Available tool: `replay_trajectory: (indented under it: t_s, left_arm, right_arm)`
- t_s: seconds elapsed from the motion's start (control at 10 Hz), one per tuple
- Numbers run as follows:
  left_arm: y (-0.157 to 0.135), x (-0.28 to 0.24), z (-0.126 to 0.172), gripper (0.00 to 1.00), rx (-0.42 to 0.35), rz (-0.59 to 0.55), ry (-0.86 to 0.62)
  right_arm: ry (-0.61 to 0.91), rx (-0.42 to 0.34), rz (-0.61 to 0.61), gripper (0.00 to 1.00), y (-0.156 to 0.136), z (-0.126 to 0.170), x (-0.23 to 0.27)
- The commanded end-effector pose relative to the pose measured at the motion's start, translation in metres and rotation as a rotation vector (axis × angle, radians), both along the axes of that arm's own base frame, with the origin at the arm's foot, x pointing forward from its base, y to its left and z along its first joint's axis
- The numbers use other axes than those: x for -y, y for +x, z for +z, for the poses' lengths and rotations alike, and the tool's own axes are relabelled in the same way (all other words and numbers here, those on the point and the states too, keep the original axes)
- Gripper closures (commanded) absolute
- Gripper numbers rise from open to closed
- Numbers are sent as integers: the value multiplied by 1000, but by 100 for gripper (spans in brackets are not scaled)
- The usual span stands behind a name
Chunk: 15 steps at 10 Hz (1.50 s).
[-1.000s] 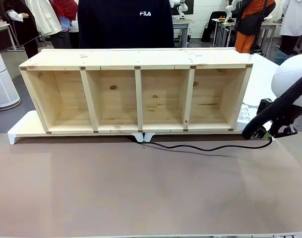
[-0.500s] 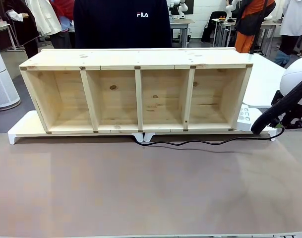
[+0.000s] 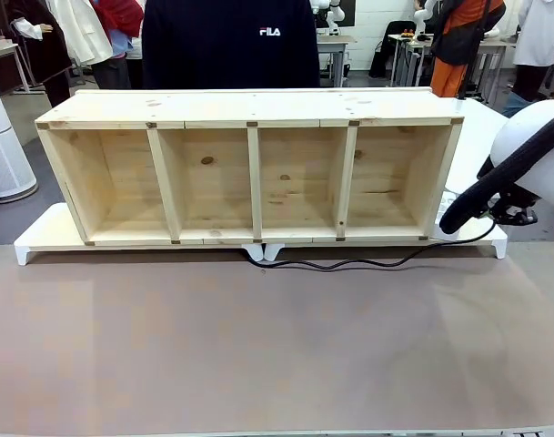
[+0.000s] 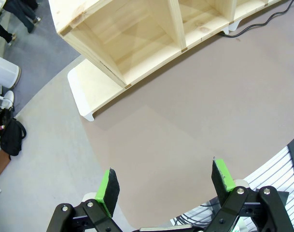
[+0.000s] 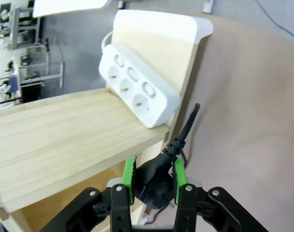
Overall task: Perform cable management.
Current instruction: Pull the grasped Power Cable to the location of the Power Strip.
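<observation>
Front cam: wooden shelf (image 3: 258, 107) lies mid-frame on a white board (image 3: 40, 238), open side toward me. It has 4 bays, and each shows bare wood inside. A person (image 3: 231, 45) stands behind it at top centre.

The cable (image 3: 349, 264) starts under the shelf's front edge at centre, snakes rightward along the table (image 3: 258, 364), then rises at mid-right toward my right arm, whose black hose (image 3: 477, 196) partly covers it.

R wrist cam: right gripper (image 5: 154, 169) is clamped on the plug (image 5: 154, 183), green pads on both sides and the cord leaving upward. The white power strip (image 5: 137, 94) lies just past it on the board, beside the shelf's end.

L wrist cam: left gripper (image 4: 166, 181) hangs over bare table w/ pads wide apart, nothing between them. The shelf's end bay sits at the top of the frame.

Vs 1 s ago: the R arm has gone up and back from the board's front edge. The cable's right end has lifted off the table w/ it. In the front view the hose now hides part of the strip. The shelf hasn't moved.
</observation>
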<state>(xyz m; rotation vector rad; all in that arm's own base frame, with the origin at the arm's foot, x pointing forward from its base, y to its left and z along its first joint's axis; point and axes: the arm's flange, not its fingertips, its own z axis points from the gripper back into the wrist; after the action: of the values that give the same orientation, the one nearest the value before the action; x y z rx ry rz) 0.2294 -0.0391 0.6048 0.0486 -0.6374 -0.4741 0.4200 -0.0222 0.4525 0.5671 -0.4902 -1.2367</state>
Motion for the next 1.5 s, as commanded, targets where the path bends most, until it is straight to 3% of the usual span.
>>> replay_trajectory:
  t_s: [0.0,0.8,0.9,1.2,1.4]
  left_arm:
    - [1,1,1,0,9,-3,-8]
    - [1,1,1,0,9,-3,-8]
    - [1,1,1,0,9,-3,-8]
    - [1,1,1,0,9,-3,-8]
    - [1,1,1,0,9,-3,-8]
  right_arm:
    - [15,57,36,61,4,-10,5]
    - [-15,125,27,61,45,7,14]
    - [-59,113,38,61,53,8,14]
    - [-374,25,15,61,56,16,20]
    - [-451,18,10,61,54,21,22]
